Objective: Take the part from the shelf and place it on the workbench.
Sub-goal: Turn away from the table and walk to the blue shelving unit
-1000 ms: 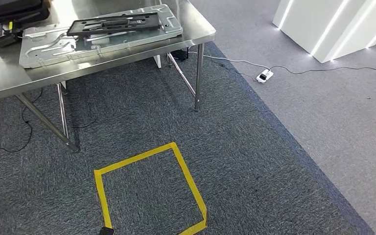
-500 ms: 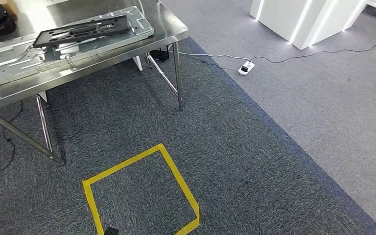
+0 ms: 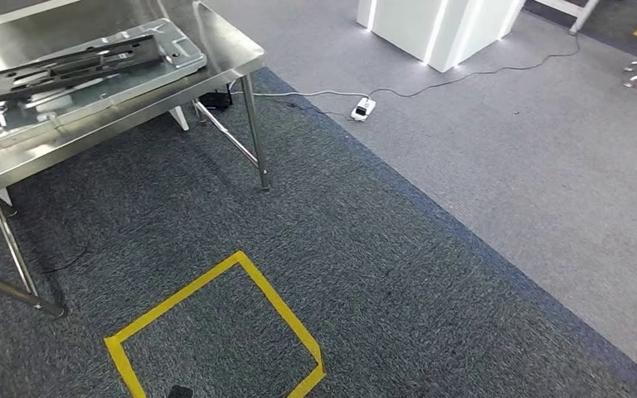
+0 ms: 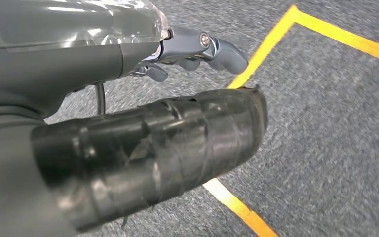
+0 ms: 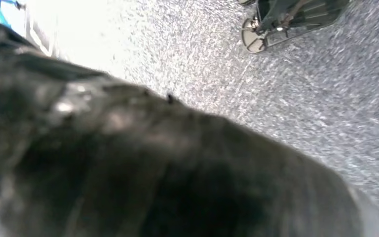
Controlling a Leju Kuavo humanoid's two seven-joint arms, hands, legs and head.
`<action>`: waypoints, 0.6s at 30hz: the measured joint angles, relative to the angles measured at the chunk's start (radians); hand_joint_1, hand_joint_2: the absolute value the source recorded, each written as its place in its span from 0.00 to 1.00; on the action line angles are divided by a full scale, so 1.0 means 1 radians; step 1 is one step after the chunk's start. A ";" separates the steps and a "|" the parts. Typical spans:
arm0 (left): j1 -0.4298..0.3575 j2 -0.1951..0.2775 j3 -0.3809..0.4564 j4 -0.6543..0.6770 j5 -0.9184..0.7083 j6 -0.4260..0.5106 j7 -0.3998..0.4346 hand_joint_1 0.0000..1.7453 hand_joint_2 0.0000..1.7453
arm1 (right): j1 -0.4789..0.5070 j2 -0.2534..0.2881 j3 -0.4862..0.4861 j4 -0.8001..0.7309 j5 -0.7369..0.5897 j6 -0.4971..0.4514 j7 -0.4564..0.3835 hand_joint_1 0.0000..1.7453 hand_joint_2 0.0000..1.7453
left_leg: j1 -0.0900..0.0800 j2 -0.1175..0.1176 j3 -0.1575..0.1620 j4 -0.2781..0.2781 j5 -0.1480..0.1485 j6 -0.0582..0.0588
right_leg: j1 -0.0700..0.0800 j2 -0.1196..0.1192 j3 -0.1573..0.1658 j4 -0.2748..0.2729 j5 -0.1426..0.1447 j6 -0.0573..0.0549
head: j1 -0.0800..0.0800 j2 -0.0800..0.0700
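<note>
- Your left hand [image 4: 143, 54] hangs over the carpet, fingers loosely apart from the taped thumb [image 4: 177, 138], nothing in them.
- Right hand [image 5: 153, 173] is a dark blur up close; I can't tell how its fingers sit or whether they hold anything.
- The workbench [image 3: 133, 109] is at 10 o'clock, with a black frame [image 3: 70, 68] lying on a silver panel [image 3: 174, 51]. Whether that frame is the task's part, I can't tell.
- The yellow tape square [image 3: 278, 305] is at 6 o'clock.
- Watch out: the power strip [image 3: 362, 108] at 1 o'clock trails a cord across the floor, and a careless step could snag it.
- The table leg [image 3: 255, 133] stands near your path; clipping it could jolt the frame off the panel.
</note>
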 joint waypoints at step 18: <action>-0.002 -0.001 0.003 0.000 0.000 0.000 -0.003 0.00 0.00 | 0.001 0.000 0.000 0.000 0.006 0.002 0.001 0.00 0.00 | 0.006 -0.031 -0.076 0.215 -0.092 -0.052 | 0.003 0.056 0.144 -0.270 0.127 -0.046 | -0.002 0.000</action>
